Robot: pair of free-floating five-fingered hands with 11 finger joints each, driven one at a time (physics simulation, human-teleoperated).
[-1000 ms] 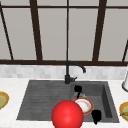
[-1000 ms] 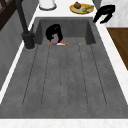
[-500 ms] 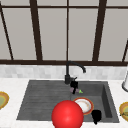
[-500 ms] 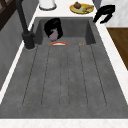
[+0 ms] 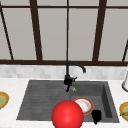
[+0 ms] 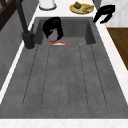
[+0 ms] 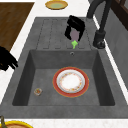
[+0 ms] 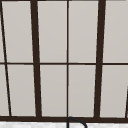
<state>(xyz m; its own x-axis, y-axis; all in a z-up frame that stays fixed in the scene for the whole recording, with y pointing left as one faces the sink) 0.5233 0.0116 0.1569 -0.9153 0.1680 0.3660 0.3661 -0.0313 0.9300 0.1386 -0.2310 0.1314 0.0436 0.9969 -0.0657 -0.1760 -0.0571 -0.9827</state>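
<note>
— Looking along the sink (image 7: 22, 75) from its right, we saw the left hand (image 7: 75, 25) closed round a purple vegetable (image 7: 74, 35), didn't we?

— We did. Its fingers were curled over the top of it. It hung above the ribbed draining board, just beside the faucet (image 7: 100, 37).

— Which way did it lie?

— We judged that its long axis ran from the palm toward the basin, with the green tip (image 7: 74, 45) leading and stopping short of the basin's edge. The red-rimmed plate (image 7: 71, 82) lay on the basin floor beyond that tip, apart from it.

— And the right hand (image 5: 96, 116)?

— We found it in the air at the sink's front right corner, well apart from the vegetable. Its fingers were loose and held nothing. The right hand was plainly the nearer one.
</note>
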